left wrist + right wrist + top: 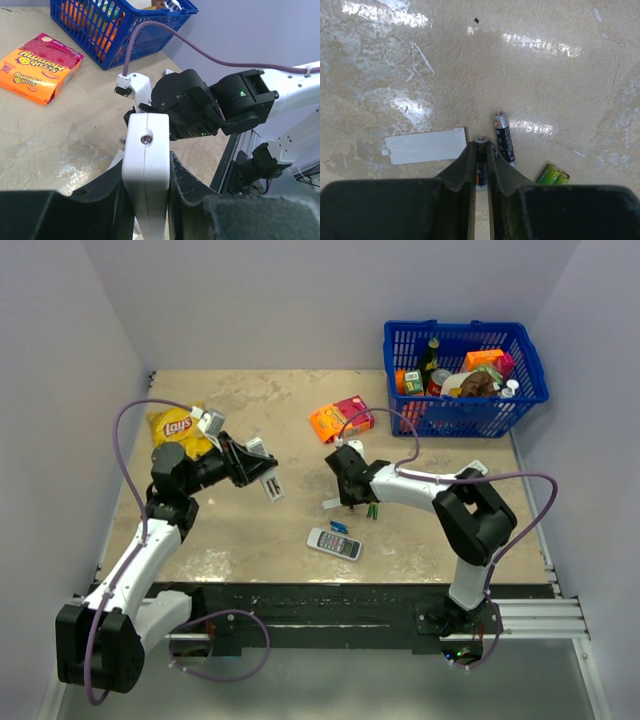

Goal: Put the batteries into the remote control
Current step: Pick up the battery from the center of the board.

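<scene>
Remote (146,150) sits pinched in the left gripper (146,167), raised off the table (60,140); right of a white cover (426,145), the right gripper (480,146) is pressed together on one battery (480,170), the second battery (504,137) lying just beside it

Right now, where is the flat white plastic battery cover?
In the right wrist view the white cover lies flat on the beige table, just left of the right gripper, which pinches a dark cylindrical battery.
</scene>
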